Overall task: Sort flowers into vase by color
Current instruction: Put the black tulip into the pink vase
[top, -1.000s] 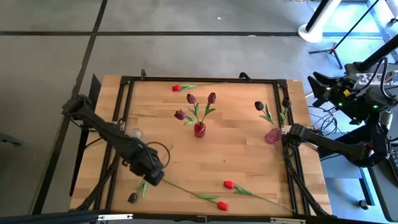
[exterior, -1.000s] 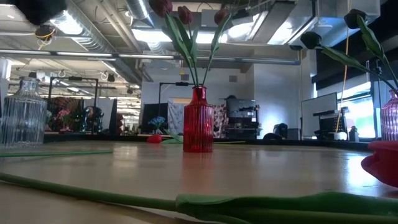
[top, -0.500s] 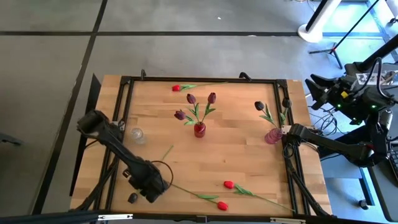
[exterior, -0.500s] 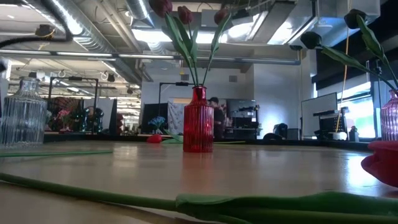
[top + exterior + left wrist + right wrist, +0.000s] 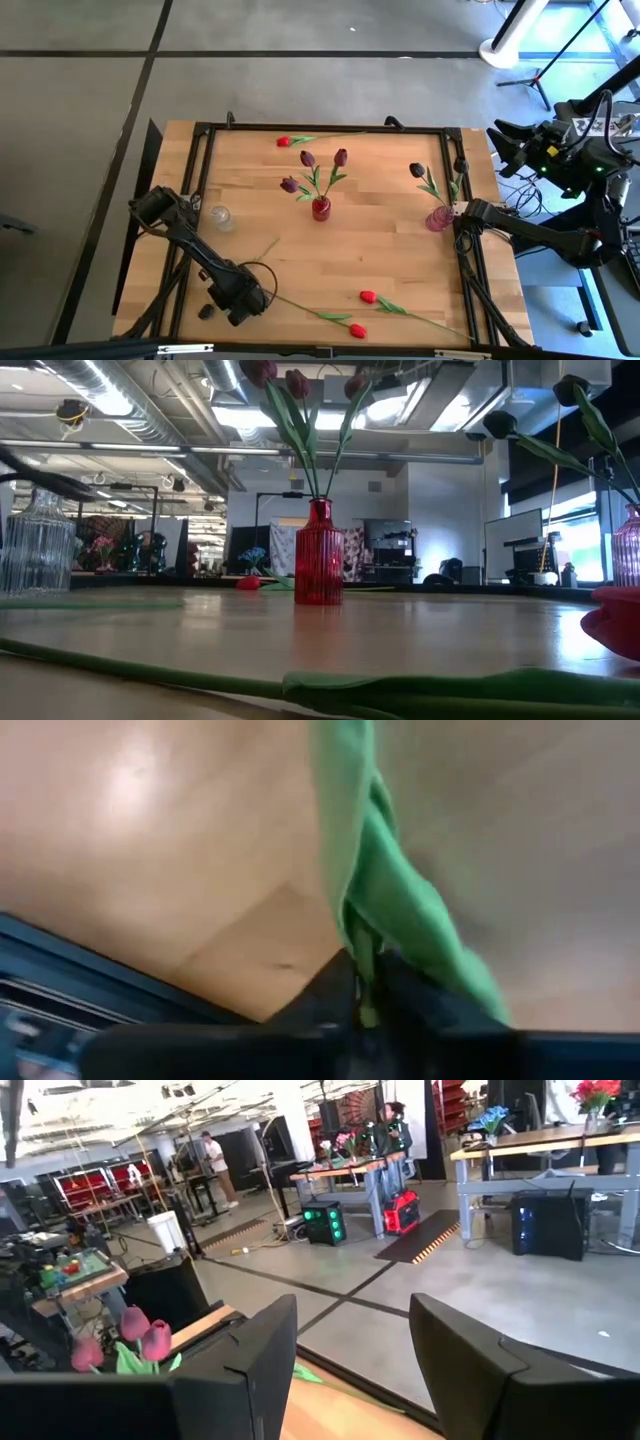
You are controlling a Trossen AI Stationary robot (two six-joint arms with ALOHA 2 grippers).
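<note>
A near-black flower lies at the table's near left, its head (image 5: 207,311) on the wood and its stem running toward the middle (image 5: 268,245). My left gripper (image 5: 236,306) is low over it, shut on its green stem and leaf (image 5: 385,900). Two red flowers (image 5: 357,330) (image 5: 367,297) lie near the front edge, and a third (image 5: 284,141) lies at the back. The red vase (image 5: 320,208) holds three maroon flowers. The pink vase (image 5: 437,218) holds two near-black ones. My right gripper (image 5: 350,1370) waits open, high beyond the right edge. My left gripper pinches the near-black flower's stem where the leaf joins it (image 5: 360,955), between its two fingers (image 5: 325,990). It comes slanting down from the far left. The flower lies on the table; its head rests just left of the gripper.
A clear glass vase (image 5: 220,216) stands empty at the left, close behind my left arm. A black frame (image 5: 200,200) runs round the tabletop. The long stem of a red flower (image 5: 150,672) lies across the front near my left gripper.
My left gripper has dropped down and moved toward the table's near left corner, tipping more steeply, onto the near-black flower. The flower's head has shifted a little toward the left edge.
</note>
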